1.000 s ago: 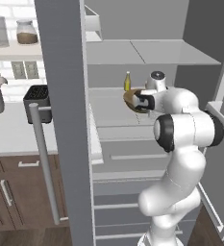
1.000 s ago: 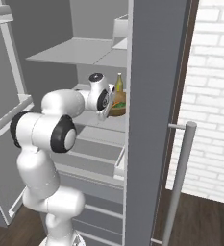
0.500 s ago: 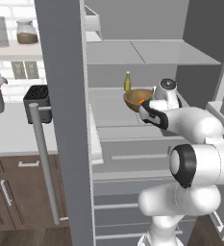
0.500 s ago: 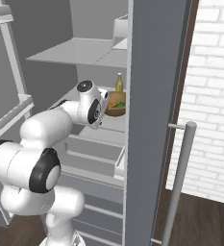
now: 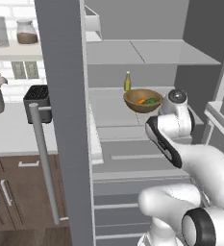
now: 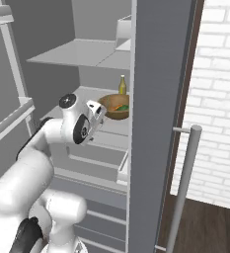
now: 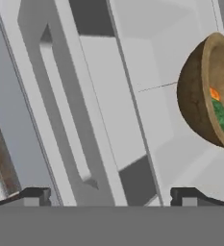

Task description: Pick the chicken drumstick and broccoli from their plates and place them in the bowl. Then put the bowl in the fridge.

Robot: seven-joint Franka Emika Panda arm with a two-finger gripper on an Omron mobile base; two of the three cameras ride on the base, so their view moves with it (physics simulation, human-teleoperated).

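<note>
The brown wooden bowl (image 5: 143,100) (image 6: 114,106) (image 7: 200,93) stands on the middle shelf (image 5: 108,113) of the open fridge (image 5: 60,96). Inside it lie the orange chicken drumstick (image 5: 141,101) (image 7: 214,93) and the green broccoli (image 5: 151,101) (image 7: 222,115). My gripper (image 6: 100,112) (image 7: 111,197) hovers just in front of the bowl, apart from it. Its fingertips (image 7: 34,196) stand wide apart, so it is open with nothing between them. The plates are out of view.
A yellow-green bottle (image 5: 127,81) (image 6: 122,84) stands behind the bowl. An upper shelf (image 5: 147,53) hangs above and drawers (image 5: 132,156) sit below. The fridge door with its bar handle (image 5: 43,163) (image 6: 185,188) flanks the opening. A toaster (image 5: 36,98) is on the left counter.
The hand has drawn back from the bowl toward the front of the fridge. The bowl stays on the shelf.
</note>
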